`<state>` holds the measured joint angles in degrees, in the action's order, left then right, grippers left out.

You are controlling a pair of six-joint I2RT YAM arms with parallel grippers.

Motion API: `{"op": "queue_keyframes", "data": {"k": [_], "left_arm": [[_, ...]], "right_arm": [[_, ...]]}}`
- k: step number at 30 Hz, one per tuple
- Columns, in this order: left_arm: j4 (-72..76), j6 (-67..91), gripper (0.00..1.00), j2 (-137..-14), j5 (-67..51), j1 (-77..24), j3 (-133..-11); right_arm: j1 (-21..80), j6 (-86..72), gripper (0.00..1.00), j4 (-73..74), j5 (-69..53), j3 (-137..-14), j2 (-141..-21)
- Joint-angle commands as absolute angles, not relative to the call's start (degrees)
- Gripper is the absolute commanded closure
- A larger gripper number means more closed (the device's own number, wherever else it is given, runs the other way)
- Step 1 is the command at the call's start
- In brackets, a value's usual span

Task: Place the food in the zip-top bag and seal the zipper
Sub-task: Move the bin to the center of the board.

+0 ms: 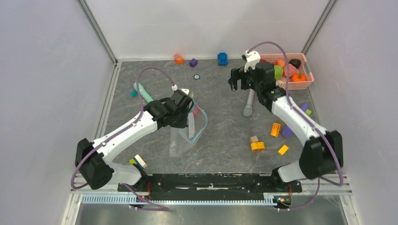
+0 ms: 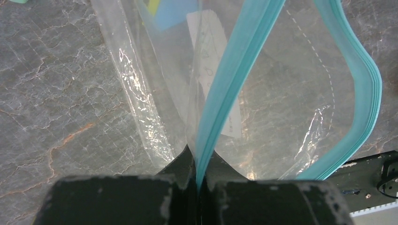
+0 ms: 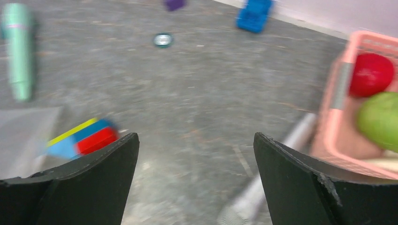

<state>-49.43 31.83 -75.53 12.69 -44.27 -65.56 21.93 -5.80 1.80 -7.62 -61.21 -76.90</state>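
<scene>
The zip-top bag (image 2: pixel 291 93) was thin clear plastic, glossy and crinkled, with white glints along its folds. Its zipper (image 2: pixel 234 84) was a smooth, matt teal plastic strip, and the white label patch (image 2: pixel 213 61) looked like dull paper. The table (image 2: pixel 56 93) had a matt grey, stone-like surface with pale veins. The fingers (image 2: pixel 117 201) of the left gripper (image 2: pixel 197 164) were matt black plastic, scuffed pale at the edges; those of the right gripper (image 3: pixel 196 140) were chipped likewise. At two o'clock in the top view, the pink basket (image 1: pixel 300 85) was latticed plastic. Its green ball (image 3: pixel 382 119) and red piece (image 3: pixel 371 74) looked smooth, with a soft sheen.
</scene>
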Motion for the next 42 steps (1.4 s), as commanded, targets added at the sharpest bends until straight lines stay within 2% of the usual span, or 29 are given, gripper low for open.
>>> {"op": "queue_keyframes", "data": {"k": [1, 4, 9, 15, 19, 21, 23, 32, 35, 42], "left_arm": [[-50.44, 28.43, 0.98, -77.54, 10.16, -42.51, -69.00], [-50.63, 27.41, 0.98, -78.21, 9.22, -41.71, -69.04], [-50.70, 26.39, 0.98, -78.51, 9.00, -40.38, -69.26], [-50.37, 26.18, 0.98, -78.08, 8.54, -39.90, -68.25], [-50.36, 25.58, 0.98, -78.62, 8.73, -39.78, -68.47], [-50.40, 25.49, 0.98, -78.62, 8.53, -39.73, -68.47], [-50.37, 25.38, 0.98, -78.40, 8.82, -39.64, -68.29], [-50.37, 24.77, 0.98, -77.72, 9.74, -39.59, -67.44], [-50.36, 24.79, 0.98, -77.24, 9.91, -39.53, -67.32], [-50.41, 24.87, 0.98, -77.01, 9.45, -39.46, -66.97]], "right_arm": [[15.06, 2.19, 0.02, 9.84, -0.35, -71.53, -89.90], [11.08, 3.67, 0.06, 10.45, 1.44, -79.05, -99.28], [8.14, 7.09, 0.19, 14.33, 1.25, -92.34, -112.83], [7.63, 11.20, 0.21, 15.16, 8.24, -97.05, -119.33], [7.64, 13.08, 0.26, 12.48, 8.07, -94.16, -120.26], [7.60, 14.02, 0.43, 11.60, 4.55, -92.85, -120.30], [7.61, 14.22, 0.55, 10.76, 1.73, -91.18, -119.87], [7.77, 14.39, 0.86, 7.73, -4.67, -83.30, -115.84], [8.12, 13.87, 0.92, 6.79, -6.70, -79.93, -114.09], [10.73, 13.07, 0.94, 2.37, -8.04, -68.87, -107.33]]}}
